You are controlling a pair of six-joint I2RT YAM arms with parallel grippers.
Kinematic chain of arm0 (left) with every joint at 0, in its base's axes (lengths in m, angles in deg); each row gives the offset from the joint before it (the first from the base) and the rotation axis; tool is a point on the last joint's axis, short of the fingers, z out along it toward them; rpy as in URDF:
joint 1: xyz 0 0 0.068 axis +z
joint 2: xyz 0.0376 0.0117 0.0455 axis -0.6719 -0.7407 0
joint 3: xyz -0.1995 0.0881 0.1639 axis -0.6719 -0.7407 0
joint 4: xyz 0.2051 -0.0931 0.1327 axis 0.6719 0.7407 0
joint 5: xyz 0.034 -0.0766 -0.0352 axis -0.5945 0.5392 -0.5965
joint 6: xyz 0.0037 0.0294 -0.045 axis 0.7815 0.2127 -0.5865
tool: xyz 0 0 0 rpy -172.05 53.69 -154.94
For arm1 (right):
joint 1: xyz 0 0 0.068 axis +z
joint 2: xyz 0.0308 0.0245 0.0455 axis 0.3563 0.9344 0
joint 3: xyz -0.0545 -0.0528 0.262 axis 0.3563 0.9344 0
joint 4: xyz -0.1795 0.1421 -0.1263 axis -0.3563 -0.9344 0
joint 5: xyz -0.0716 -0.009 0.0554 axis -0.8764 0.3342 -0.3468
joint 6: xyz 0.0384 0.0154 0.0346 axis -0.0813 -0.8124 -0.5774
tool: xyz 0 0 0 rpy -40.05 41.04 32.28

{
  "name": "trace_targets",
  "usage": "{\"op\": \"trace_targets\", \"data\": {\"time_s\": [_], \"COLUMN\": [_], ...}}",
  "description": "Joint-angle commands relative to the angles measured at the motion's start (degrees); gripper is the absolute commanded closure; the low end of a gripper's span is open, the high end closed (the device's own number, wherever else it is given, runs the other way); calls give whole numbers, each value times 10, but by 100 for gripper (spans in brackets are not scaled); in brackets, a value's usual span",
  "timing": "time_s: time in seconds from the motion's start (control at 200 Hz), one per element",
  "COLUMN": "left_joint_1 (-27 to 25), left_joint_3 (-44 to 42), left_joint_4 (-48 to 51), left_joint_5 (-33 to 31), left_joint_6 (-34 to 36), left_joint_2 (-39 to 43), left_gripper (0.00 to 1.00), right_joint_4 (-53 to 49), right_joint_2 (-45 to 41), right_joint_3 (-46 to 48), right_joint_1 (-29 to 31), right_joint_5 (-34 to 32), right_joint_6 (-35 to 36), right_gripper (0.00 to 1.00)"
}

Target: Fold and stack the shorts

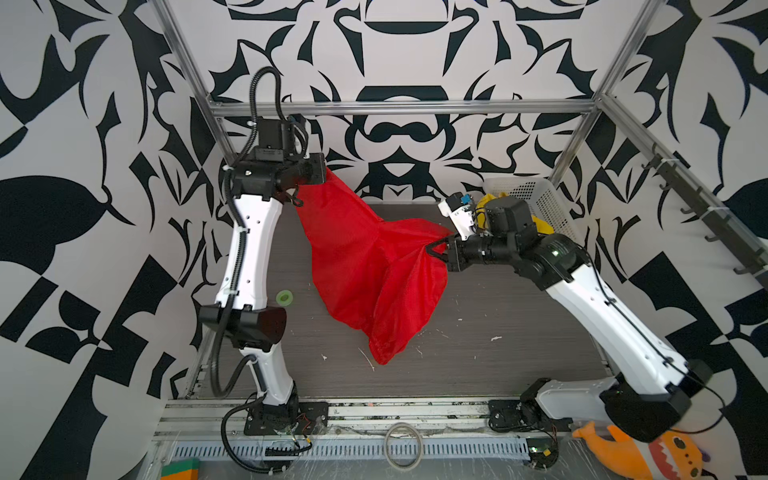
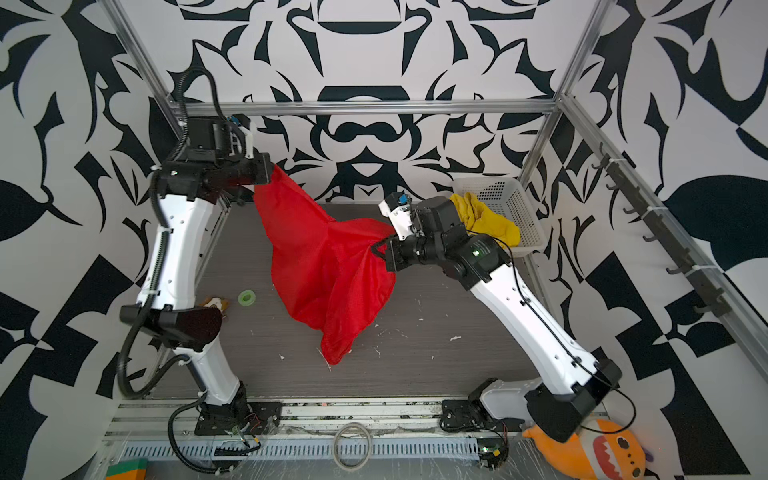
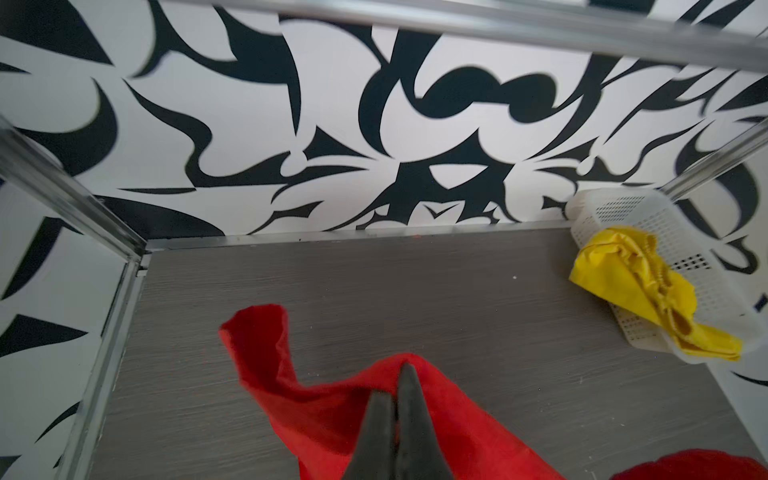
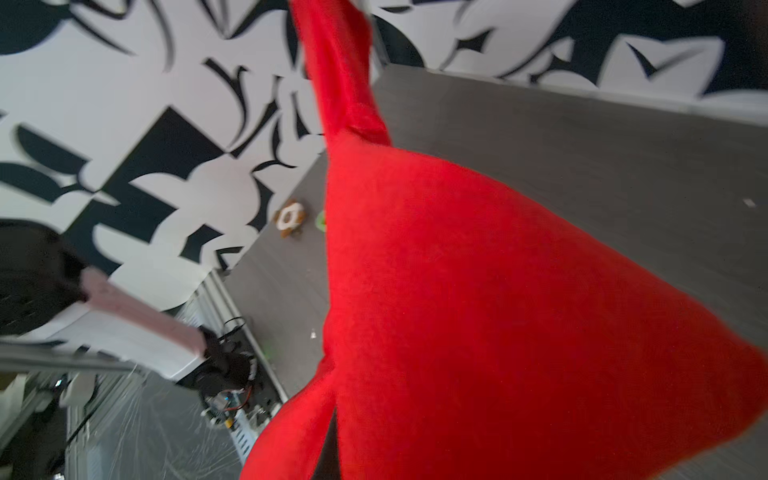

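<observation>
The red shorts (image 1: 365, 266) (image 2: 328, 270) hang stretched between my two grippers above the grey table, their lowest corner drooping toward the front. At the back left, my left gripper (image 1: 326, 174) (image 2: 272, 170) (image 3: 395, 380) is held high and shut on one edge of the red cloth (image 3: 316, 411). My right gripper (image 1: 436, 247) (image 2: 380, 247) is shut on the opposite bunched edge; in the right wrist view red fabric (image 4: 478, 291) covers its jaws. The yellow shorts (image 2: 486, 220) (image 3: 636, 286) (image 1: 542, 226) lie crumpled, spilling over the white basket (image 2: 507, 195) (image 3: 623, 208) (image 1: 544, 199) at the back right.
A green tape roll (image 1: 284, 297) (image 2: 247, 297) lies on the table at the left, beside a small brown-and-white toy (image 2: 214, 303) (image 4: 291, 218). An orange plush shark (image 1: 648, 453) (image 2: 594, 453) sits at the front right. Metal frame posts and a hook rail (image 1: 706, 224) bound the space.
</observation>
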Motion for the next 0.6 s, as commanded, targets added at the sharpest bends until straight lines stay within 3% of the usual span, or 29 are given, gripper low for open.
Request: {"op": "trace_targets", "data": {"time_s": [0.0, 0.135, 0.255, 0.325, 0.41, 0.51, 0.595], "left_joint_1": [0, 0, 4, 4, 4, -3, -26], "left_joint_3": [27, 67, 97, 47, -83, -274, -413], "left_joint_4": [-21, -66, -39, -41, -76, -153, -189], "left_joint_5": [20, -24, -31, -34, -12, 67, 94], "left_joint_6": [15, 8, -3, -6, -23, -35, -29], "left_joint_2": [-90, -189, -222, -188, -100, 26, 125], "left_gripper": [93, 59, 47, 43, 42, 42, 42], "right_joint_4": [8, -1, -63, -88, -90, -42, 20], "right_joint_2": [76, 183, 247, 240, 197, 118, 54], "right_joint_3": [12, -57, -155, -173, -141, -29, 84], "right_joint_1": [-63, -100, -106, -102, -88, -45, -1], "right_joint_5": [23, -92, -129, -145, -155, -155, -131], "right_joint_6": [0, 33, 46, 44, 21, -22, -93], "right_gripper": [100, 56, 37, 26, 22, 22, 23]}}
